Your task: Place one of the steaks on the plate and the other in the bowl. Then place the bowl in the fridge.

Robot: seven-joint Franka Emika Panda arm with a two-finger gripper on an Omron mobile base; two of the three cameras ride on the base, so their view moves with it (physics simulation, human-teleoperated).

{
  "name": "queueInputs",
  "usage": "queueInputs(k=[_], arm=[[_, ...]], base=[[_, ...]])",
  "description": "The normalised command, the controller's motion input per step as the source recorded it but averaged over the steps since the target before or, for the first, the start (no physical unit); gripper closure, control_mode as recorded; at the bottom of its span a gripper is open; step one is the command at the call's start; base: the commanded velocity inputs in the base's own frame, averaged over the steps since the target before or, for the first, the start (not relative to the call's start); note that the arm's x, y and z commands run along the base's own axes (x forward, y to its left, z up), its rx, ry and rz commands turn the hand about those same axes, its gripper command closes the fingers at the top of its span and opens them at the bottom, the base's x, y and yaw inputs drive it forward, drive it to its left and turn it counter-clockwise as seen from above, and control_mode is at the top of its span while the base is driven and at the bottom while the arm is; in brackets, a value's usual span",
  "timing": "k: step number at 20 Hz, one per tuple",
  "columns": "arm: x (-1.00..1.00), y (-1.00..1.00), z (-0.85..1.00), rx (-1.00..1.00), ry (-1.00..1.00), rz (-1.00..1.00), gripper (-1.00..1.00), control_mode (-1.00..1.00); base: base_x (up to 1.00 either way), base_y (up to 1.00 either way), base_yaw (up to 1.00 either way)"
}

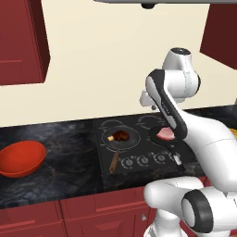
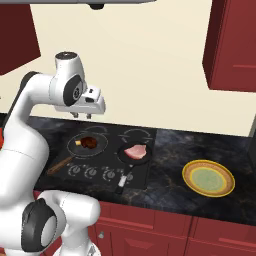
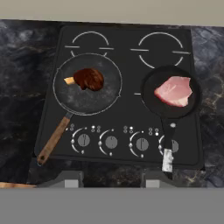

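Observation:
Two steaks lie in frying pans on the black cooktop [image 3: 124, 122]. The dark brown steak [image 3: 89, 79] [image 1: 121, 135] [image 2: 89, 142], with a tan bone end, rests in the left pan [image 3: 83, 103]. The pale pink steak [image 3: 173, 91] [image 1: 165, 134] [image 2: 136, 151] rests in the right pan [image 3: 152, 103]. My gripper [image 3: 112, 180] [image 2: 82, 116] hovers high above the cooktop, pointing down, open and holding nothing. The orange-red bowl [image 1: 21, 158] stands on the counter far left. The yellow plate [image 2: 208, 178] lies on the counter to the right. The fridge is out of view.
The left pan's wooden handle [image 3: 53, 141] and the right pan's dark handle [image 3: 168, 151] reach toward the counter's front edge over the knobs. Dark red wall cabinets [image 1: 21, 41] [image 2: 232, 45] hang at both sides, and a range hood [image 1: 148, 3] is overhead.

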Motion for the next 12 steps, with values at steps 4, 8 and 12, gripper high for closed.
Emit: queueInputs(k=[4, 8, 12], arm=[[-0.04, -0.19, -0.23, 0.00, 0.00, -0.01, -1.00, -1.00], [0.00, -0.42, -0.84, 0.00, 0.06, -0.01, -1.00, -1.00], [0.10, -0.40, -0.88, -0.07, 0.11, 0.00, -1.00, -1.00]], base=[[0.00, 0.00, 0.00], [0.00, 0.00, 0.00], [0.00, 0.00, 0.00]])
